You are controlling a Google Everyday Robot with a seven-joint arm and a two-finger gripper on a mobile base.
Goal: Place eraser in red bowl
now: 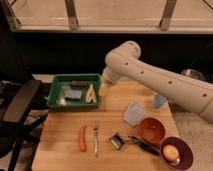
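— How far along was the job?

— Hardly begun, I'd judge. On the left, the eraser lay inside the green tray, along its far side, just beyond a blue pad. The gripper hung at the tray's right edge, near the eraser but apparently not on it. Whether it was released or clenched, I could not tell.

— And the red bowl?

— The red bowl sat well to the right on the table, with nothing dark inside. Picking up, carrying across and dropping were all left.
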